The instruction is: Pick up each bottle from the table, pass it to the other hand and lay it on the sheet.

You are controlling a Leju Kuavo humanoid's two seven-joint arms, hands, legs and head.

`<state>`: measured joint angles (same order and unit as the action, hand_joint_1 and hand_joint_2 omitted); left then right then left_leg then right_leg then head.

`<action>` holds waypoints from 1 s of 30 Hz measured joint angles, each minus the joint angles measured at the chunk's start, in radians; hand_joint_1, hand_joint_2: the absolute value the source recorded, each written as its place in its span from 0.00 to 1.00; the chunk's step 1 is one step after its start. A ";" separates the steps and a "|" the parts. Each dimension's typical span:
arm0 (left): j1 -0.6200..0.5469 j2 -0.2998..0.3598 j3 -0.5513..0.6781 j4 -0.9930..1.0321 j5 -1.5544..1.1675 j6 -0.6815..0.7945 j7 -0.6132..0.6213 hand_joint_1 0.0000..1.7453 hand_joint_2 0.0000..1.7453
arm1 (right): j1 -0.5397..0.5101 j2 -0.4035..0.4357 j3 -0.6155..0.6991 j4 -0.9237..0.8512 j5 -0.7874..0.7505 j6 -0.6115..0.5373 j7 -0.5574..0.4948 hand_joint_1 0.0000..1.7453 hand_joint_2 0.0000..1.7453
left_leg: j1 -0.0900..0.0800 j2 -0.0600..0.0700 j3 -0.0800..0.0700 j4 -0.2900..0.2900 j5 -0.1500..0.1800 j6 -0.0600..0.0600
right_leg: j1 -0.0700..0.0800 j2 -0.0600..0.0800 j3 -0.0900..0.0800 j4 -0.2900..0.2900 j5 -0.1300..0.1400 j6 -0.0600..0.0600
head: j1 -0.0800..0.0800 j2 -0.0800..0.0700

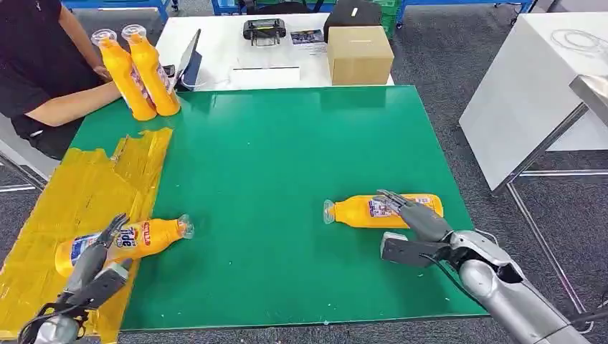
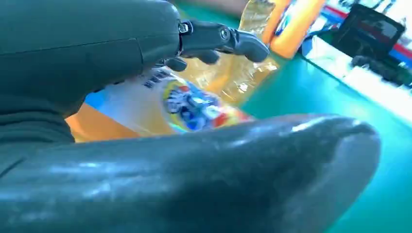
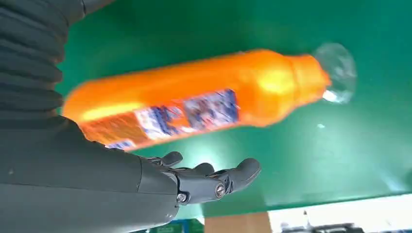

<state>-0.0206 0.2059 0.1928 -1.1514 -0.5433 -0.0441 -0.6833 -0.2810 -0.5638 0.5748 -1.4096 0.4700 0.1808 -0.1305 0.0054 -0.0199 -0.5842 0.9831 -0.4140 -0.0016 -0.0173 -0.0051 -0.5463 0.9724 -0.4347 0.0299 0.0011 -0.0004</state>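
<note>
An orange bottle (image 1: 143, 240) lies on its side at the edge of the yellow sheet (image 1: 64, 193), its clear cap over the green mat (image 1: 287, 158). My left hand (image 1: 97, 265) reaches over its base end with fingers (image 2: 228, 41) spread above the label and the thumb apart on the near side; the bottle (image 2: 184, 104) lies between them, not gripped. A second orange bottle (image 1: 355, 211) lies on the mat at the right, cap pointing left. My right hand (image 1: 419, 229) is open at its base end, fingers stretched over the label, thumb apart below. The bottle (image 3: 194, 102) lies under the open hand.
Two more orange bottles (image 1: 140, 72) stand upright at the mat's far left corner, beside a person's arm (image 1: 64, 104). A cardboard box (image 1: 358, 54) and a black device (image 1: 264, 30) sit on the white table behind. Another white table (image 1: 530, 86) stands to the right.
</note>
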 measured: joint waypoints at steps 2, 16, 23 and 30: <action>0.006 -0.028 0.042 -0.038 0.094 -0.091 -0.008 0.00 0.00 | 0.022 -0.004 -0.023 -0.005 0.016 0.000 -0.001 0.00 1.00 | 0.000 0.000 -0.001 0.000 0.000 0.000 | 0.000 0.000 -0.002 0.000 0.000 0.000 | 0.000 0.000; 0.042 -0.141 0.100 -0.224 0.330 -0.321 0.003 0.00 0.00 | -0.041 0.045 -0.084 0.157 0.099 -0.027 0.011 0.00 1.00 | 0.000 0.002 -0.007 0.000 0.000 0.000 | 0.000 0.001 -0.007 0.000 0.000 0.000 | 0.000 0.000; 0.053 -0.154 0.098 -0.254 0.338 -0.322 0.008 0.00 0.00 | -0.099 0.078 -0.091 0.222 0.136 -0.045 0.013 0.00 1.00 | 0.000 0.003 -0.008 0.000 0.000 0.000 | 0.000 0.001 -0.008 0.000 0.000 0.000 | 0.000 0.000; 0.050 -0.160 0.098 -0.258 0.358 -0.330 0.009 0.00 0.00 | -0.146 0.098 -0.083 0.280 0.147 -0.026 0.024 0.00 1.00 | 0.000 0.003 -0.008 0.000 0.000 0.000 | 0.000 0.001 -0.009 0.000 0.000 0.000 | -0.001 0.000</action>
<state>0.0294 0.0458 0.2903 -1.4096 -0.1854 -0.3742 -0.6744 -0.4268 -0.4658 0.4917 -1.1295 0.6172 0.1545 -0.1060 0.0053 -0.0167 -0.5924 0.9836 -0.4137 -0.0015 -0.0174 -0.0037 -0.5554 0.9727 -0.4344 0.0302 0.0004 -0.0004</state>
